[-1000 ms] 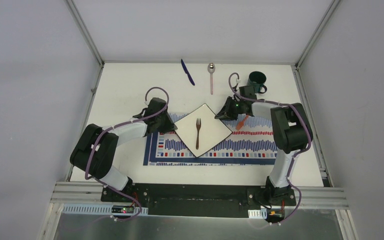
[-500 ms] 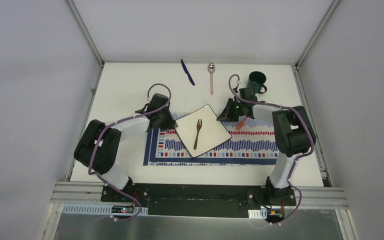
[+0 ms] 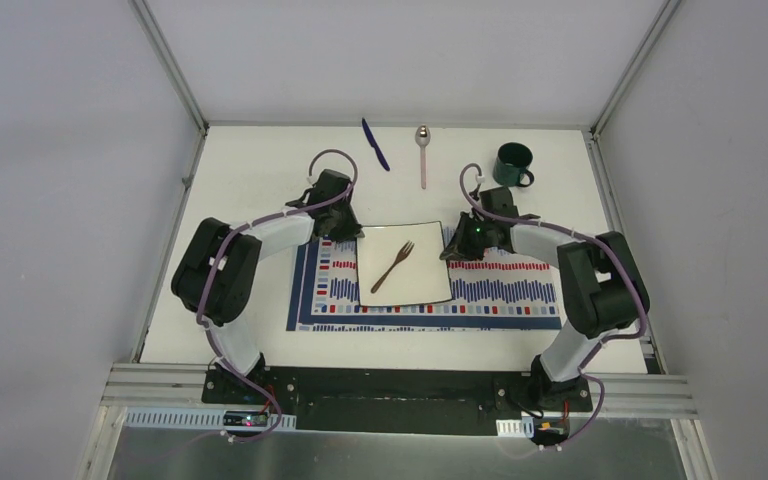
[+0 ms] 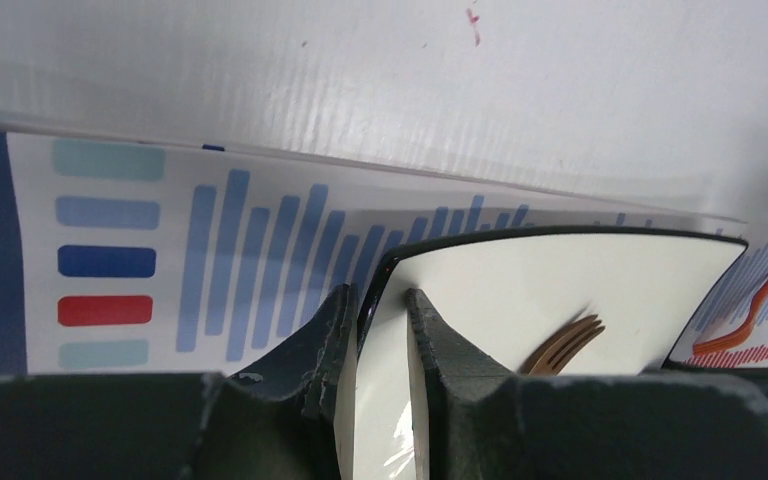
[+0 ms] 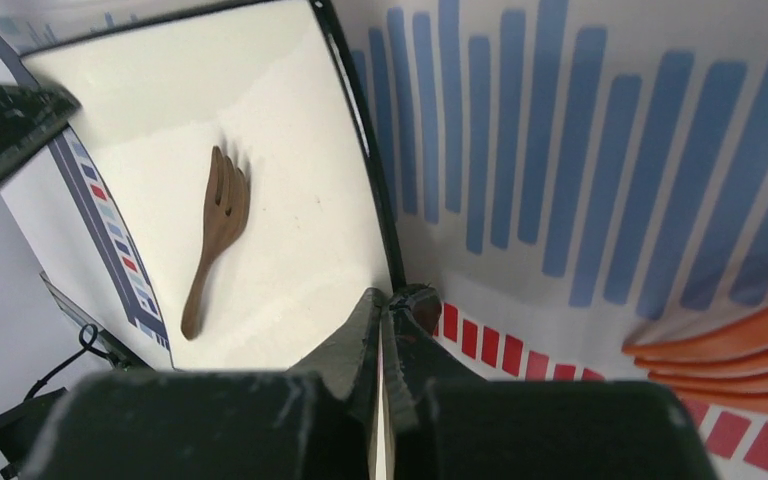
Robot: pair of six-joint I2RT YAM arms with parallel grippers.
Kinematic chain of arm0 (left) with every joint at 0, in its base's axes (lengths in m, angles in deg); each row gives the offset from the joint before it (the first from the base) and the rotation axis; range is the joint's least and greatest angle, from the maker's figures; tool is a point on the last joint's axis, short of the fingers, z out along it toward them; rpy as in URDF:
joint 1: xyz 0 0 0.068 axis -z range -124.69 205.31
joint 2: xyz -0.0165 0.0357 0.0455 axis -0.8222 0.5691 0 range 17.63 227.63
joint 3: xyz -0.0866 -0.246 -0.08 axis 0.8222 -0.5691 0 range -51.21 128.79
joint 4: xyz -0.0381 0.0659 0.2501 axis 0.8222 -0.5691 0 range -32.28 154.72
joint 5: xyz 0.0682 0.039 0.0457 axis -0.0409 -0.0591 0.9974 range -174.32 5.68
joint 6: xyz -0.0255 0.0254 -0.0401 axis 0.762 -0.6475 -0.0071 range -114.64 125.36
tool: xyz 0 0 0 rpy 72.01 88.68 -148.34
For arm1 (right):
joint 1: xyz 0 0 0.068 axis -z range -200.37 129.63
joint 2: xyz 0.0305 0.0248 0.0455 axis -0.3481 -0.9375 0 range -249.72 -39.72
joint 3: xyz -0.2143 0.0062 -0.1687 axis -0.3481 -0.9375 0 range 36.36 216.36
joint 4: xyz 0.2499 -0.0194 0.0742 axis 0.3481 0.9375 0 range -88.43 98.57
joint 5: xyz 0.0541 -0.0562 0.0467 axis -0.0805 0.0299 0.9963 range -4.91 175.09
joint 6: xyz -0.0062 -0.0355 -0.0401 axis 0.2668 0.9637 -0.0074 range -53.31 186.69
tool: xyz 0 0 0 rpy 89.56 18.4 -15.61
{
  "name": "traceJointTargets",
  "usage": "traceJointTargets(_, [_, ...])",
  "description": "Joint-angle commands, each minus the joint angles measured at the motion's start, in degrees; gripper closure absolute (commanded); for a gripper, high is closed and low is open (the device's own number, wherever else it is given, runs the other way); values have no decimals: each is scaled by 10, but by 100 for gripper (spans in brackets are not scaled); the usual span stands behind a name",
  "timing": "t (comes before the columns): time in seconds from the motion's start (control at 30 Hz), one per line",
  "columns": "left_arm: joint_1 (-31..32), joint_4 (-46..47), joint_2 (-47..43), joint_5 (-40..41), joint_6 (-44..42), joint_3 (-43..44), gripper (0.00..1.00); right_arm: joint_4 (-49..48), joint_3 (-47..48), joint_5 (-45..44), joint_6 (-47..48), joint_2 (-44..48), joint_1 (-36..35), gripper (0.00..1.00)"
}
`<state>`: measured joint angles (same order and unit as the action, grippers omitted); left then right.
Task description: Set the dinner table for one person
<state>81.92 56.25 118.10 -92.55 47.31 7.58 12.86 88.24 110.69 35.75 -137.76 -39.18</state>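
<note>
From above: the white desk [image 3: 250, 180] carried a striped placemat [image 3: 500, 300] towards its near side, and a square white plate [image 3: 428, 285] lay on the mat's left half. One brown fork [image 3: 391, 267] lay slantwise in the plate, and that was all it held. The left pincer [image 3: 352, 232] sat at the plate's far left corner, the right pincer [image 3: 452, 250] partway down its right edge. Along the far edge of the desk lay a blue knife [image 3: 375, 144] and a spoon [image 3: 423, 155]. To their right a dark green mug [image 3: 513, 165] stood upright, its inside too dark to read.

Over to the left wrist: the fingers [image 4: 332, 345] stood one on each side of the plate's rim, pinching the plate. The brown fork's tines showed just beyond. An orange fork [image 4: 760, 300] lay on the mat past the plate's far edge.

And the right wrist: the fingers were pressed together right at the plate's edge. Whether any rim was caught between them, I could not tell. The orange fork lay on the mat to the right, clear of the plate.
</note>
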Motion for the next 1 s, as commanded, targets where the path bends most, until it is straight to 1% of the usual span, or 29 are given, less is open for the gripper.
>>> traceJointTargets(0.0, [61, 52, 39, -45, 24, 32, 85, -17, -4, 41, -12, 49, -27, 100])
traceJointTargets(0.27, [100, 47, 54, -37, 32, 53, 85, -5, 4, 26, -9, 56, -22, 100])
traceJointTargets(0.47, [111, 42, 43, -23, 33, 43, 86, -4, 17, 26, -9, 47, -15, 100])
traceJointTargets(0.73, [111, 21, 12, 0, 24, 22, 86, -45, 14, 44, -25, 3, -16, 100])
traceJointTargets(0.97, [110, 9, -6, 17, 21, 7, 86, -70, 31, 56, -37, -43, -26, 100])
